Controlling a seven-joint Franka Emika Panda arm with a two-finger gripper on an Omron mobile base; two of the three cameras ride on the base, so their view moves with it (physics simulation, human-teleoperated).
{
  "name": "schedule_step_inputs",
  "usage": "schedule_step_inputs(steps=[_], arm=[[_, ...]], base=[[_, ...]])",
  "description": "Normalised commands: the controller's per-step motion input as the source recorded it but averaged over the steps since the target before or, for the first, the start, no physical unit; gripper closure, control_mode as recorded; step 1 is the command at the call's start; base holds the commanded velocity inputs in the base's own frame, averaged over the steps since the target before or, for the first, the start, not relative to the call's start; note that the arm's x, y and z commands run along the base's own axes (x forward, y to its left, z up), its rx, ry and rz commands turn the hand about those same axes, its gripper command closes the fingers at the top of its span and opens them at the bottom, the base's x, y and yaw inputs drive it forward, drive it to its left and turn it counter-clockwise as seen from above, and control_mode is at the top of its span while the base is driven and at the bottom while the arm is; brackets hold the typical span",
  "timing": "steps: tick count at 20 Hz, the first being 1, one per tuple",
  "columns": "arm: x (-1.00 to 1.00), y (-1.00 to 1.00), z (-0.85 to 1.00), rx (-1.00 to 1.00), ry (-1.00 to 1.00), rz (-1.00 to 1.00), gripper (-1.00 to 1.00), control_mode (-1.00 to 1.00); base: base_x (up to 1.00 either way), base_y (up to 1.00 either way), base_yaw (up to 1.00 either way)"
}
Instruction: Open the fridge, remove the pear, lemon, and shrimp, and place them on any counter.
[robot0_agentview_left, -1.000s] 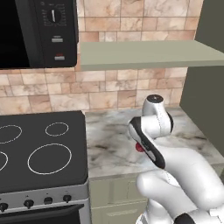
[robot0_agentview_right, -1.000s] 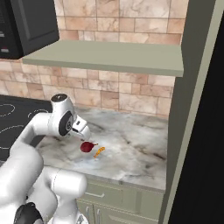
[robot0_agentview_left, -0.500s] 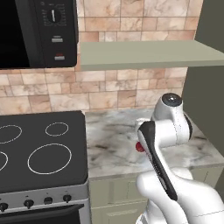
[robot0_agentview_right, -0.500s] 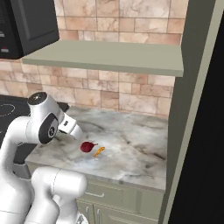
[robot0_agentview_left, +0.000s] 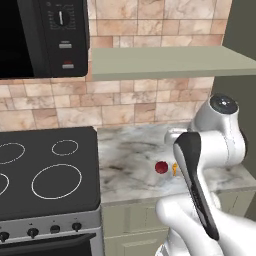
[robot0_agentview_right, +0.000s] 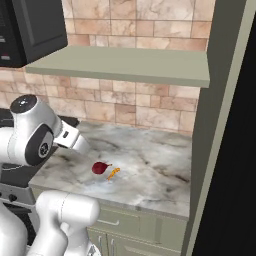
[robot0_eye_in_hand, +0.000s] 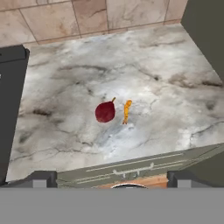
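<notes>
We are looking at a kitchen scene. On the left, a black stovetop (robot0_agentview_left: 45, 175) with white rings is sitting beside a marble counter (robot0_agentview_left: 130, 155). Above it, a black microwave (robot0_agentview_left: 42, 37) is hanging next to a pale green shelf (robot0_agentview_left: 165, 62).

Our white arm (robot0_agentview_left: 212, 150) is folding back over the front of the counter, its elbow raised high and its hand angling down toward the worktop. In the hand view, the gripper (robot0_eye_in_hand: 109, 178) is standing wide open, its two dark fingertips (robot0_eye_in_hand: 41, 178) far apart and holding nothing.

Near the middle of the counter, the dark red pear (robot0_eye_in_hand: 105, 112) is lying just beside the thin orange shrimp (robot0_eye_in_hand: 126, 111), which sits to its right.

At the far right, we are seeing the black side of the fridge (robot0_agentview_right: 232, 165).
</notes>
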Motion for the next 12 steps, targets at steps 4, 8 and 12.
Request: schedule_step_inputs(steps=[4,8,12], arm=[[-0.43,0.00,0.53,0.00,0.15,0.04,-1.00,-1.00],[-0.44,0.00,0.44,0.00,0.24,0.03,-1.00,-1.00],[-0.44,-0.01,0.34,0.00,0.29,0.00,-1.00,-1.00]], base=[[0.00,0.00,0.00],[0.00,0.00,0.00],[0.00,0.00,0.00]])
